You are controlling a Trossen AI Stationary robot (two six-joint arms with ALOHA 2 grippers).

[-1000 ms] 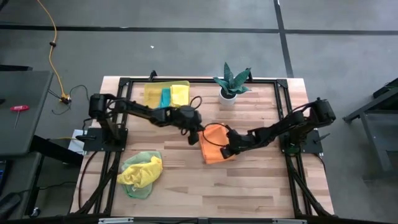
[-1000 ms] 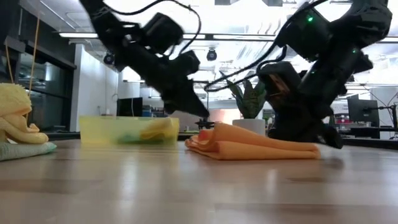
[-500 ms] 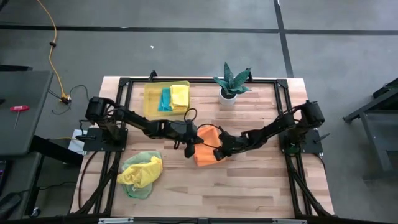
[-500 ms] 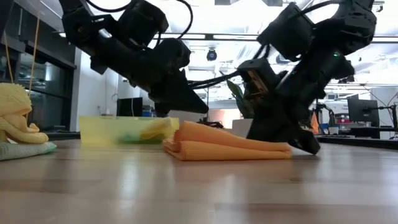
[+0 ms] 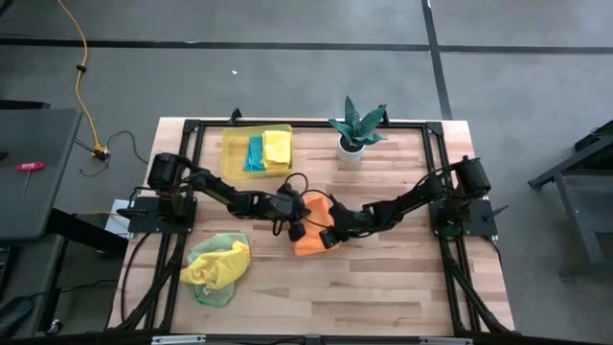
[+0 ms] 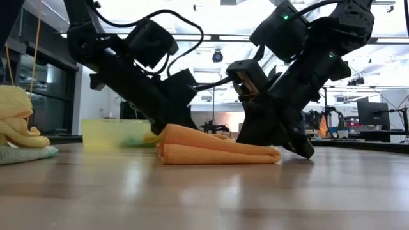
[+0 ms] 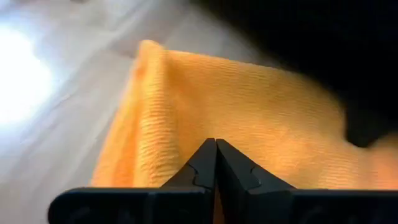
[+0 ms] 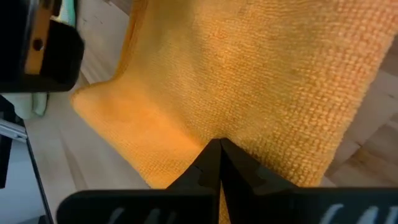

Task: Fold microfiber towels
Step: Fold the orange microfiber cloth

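A folded orange microfiber towel (image 5: 317, 204) lies flat on the wooden table near its middle. In the low view the orange towel (image 6: 217, 147) shows stacked layers with a rounded fold at its left end. My left gripper (image 5: 295, 222) comes from the left, shut, slanting down onto the towel's left part. My right gripper (image 5: 331, 233) comes from the right, shut, slanting down onto its right part. Yellow and light green towels (image 5: 215, 265) lie heaped at the near left. Teal and yellow towels (image 5: 263, 149) sit in the bin. My left gripper touches the towel's upper face (image 7: 205, 118) with its shut fingertips, slanting down from the table's left, just inside the folded edge (image 7: 149, 87). No cloth shows between the fingers. My right gripper sets its shut fingertips on the towel's upper face (image 8: 230, 118), slanting down from the table's right. No cloth shows between them, and the towel lies flat on the table.
A translucent yellow bin (image 5: 233, 151) stands at the far left. A potted plant (image 5: 355, 126) stands at the far middle. A black frame (image 5: 187, 172) runs around the table's edges. Bare wood lies along the near side (image 5: 364, 287).
My right gripper has gone toward the table's left edge, and the orange towel has slid that way along the table with it, staying folded. My left gripper has come down and toward the near edge onto the towel's left part. Both have stayed shut.
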